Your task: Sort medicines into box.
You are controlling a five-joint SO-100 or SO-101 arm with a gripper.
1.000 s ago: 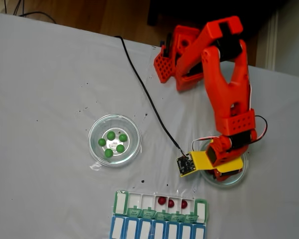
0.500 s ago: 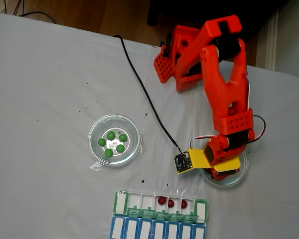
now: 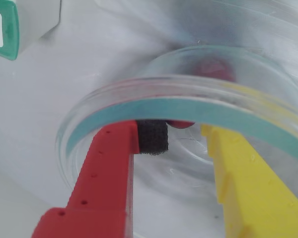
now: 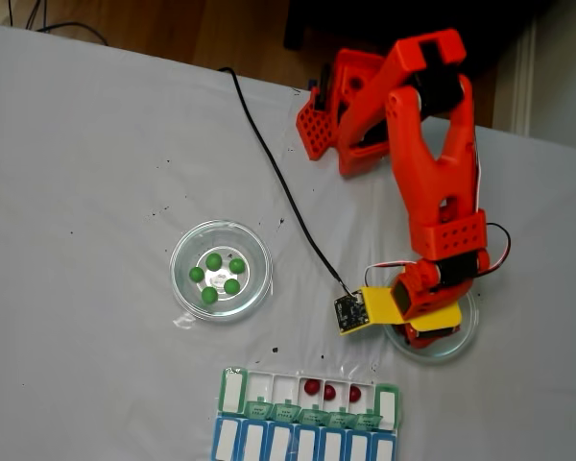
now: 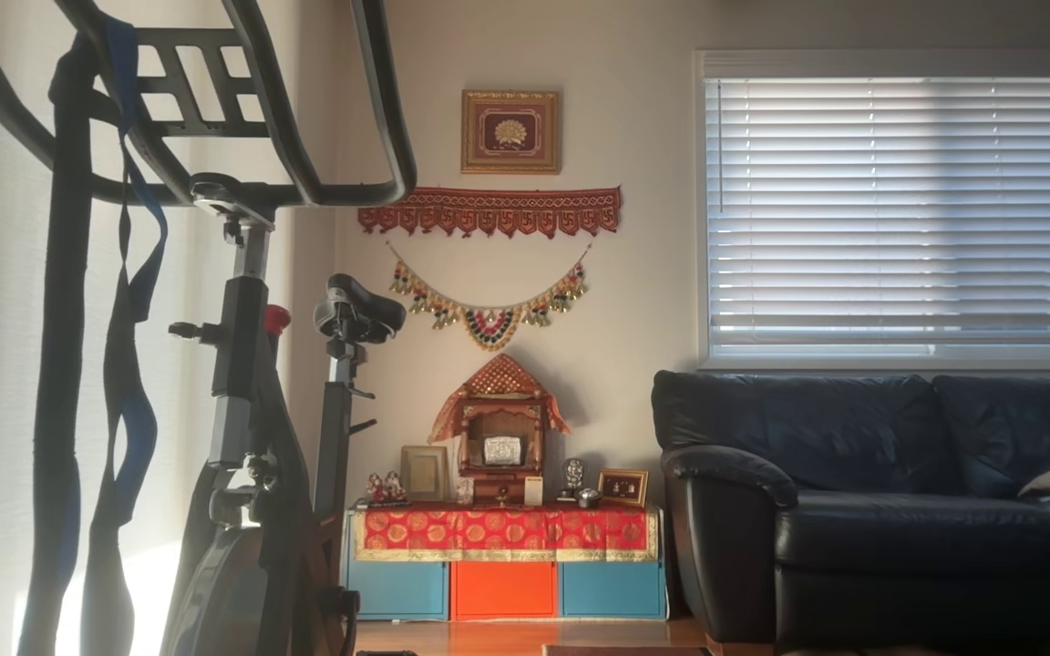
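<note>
Box point(image 4: 307, 391): three red balls point(image 4: 329, 391) in, near table edge.
Left: five green balls point(image 4: 217, 275) in left dish point(image 4: 180, 252); red ball point(image 3: 213, 69) in right dish point(image 4: 466, 336).
Pincer point(image 3: 181, 136): apart, down in right dish.

the arm point(image 4: 432, 192) hides the right dish's point(image 4: 467, 338) contents; a red ball point(image 3: 214, 69) blurs behind glass.

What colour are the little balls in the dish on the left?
Green. The five balls in the glass dish show best in the fixed view.
</note>
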